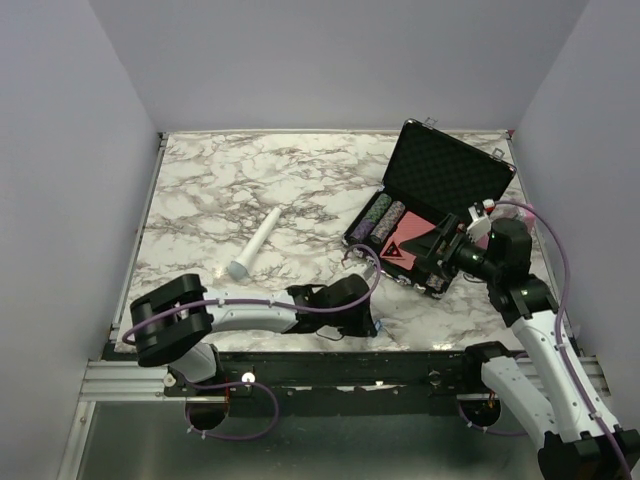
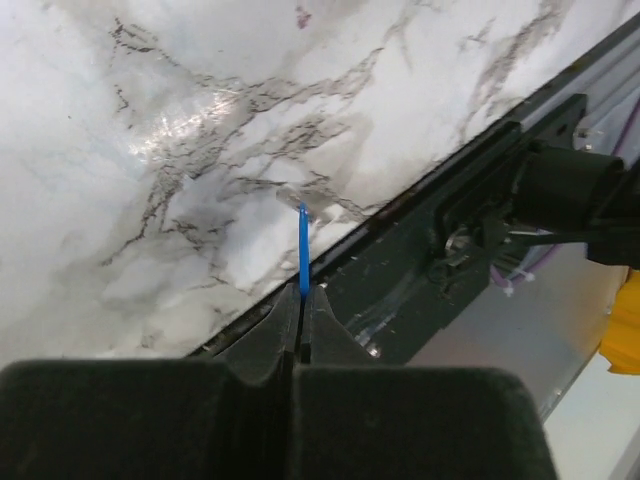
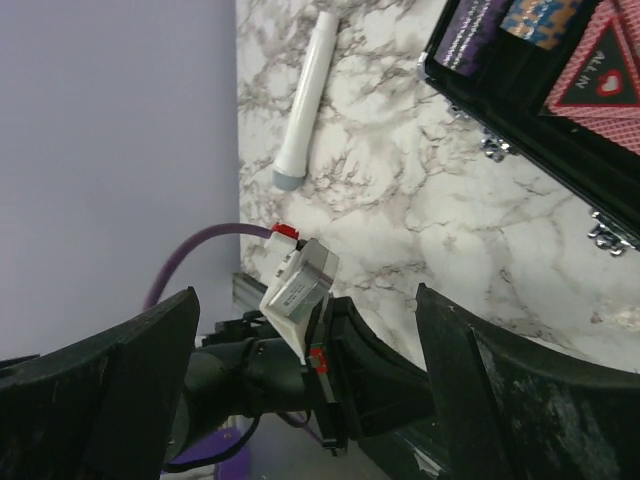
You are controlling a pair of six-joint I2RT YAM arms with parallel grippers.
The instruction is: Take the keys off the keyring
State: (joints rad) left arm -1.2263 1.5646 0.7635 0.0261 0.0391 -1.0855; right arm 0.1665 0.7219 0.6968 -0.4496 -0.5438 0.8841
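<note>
Left claw (image 2: 301, 300) clamps the blue key (image 2: 303, 250) edge-on; right claw (image 3: 305, 300), spread wide, should pinch the keyring (image 2: 312, 205), possibly the glint at the key's tip.

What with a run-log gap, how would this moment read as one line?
left gripper: shut on tiny blue-headed key, near marble table's front edge | right gripper: open, empty | silvery keyring: not discernible

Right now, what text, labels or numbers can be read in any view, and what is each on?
"ALL IN", with a heart: red triangular plaque in the black case, right wrist view.
White label on the left arm: print too small to read.
Poker chips: patterns only, no legible numbers.
Blue key in the left gripper: edge-on, no marking visible.
Top view: nothing legible.
</note>
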